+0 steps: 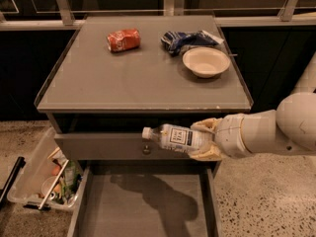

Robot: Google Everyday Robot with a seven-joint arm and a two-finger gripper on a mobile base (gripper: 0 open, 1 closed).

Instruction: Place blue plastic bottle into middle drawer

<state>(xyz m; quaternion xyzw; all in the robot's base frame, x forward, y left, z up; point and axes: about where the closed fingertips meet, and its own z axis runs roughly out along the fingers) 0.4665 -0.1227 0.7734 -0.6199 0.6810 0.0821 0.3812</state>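
The gripper (pixel 204 141) is clamped on the base end of the blue plastic bottle (pixel 173 138), holding it sideways in the air above the back edge of the open middle drawer (pixel 143 209). The bottle is clear, with a white cap pointing left and a pale label with dark print

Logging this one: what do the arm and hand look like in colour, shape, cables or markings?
The arm is smooth off-white, built of rounded cylindrical segments with a bulbous joint at the right edge. The hand, closed on the bottle above the open drawer, has stubby tan fingers. No cables or markings show.
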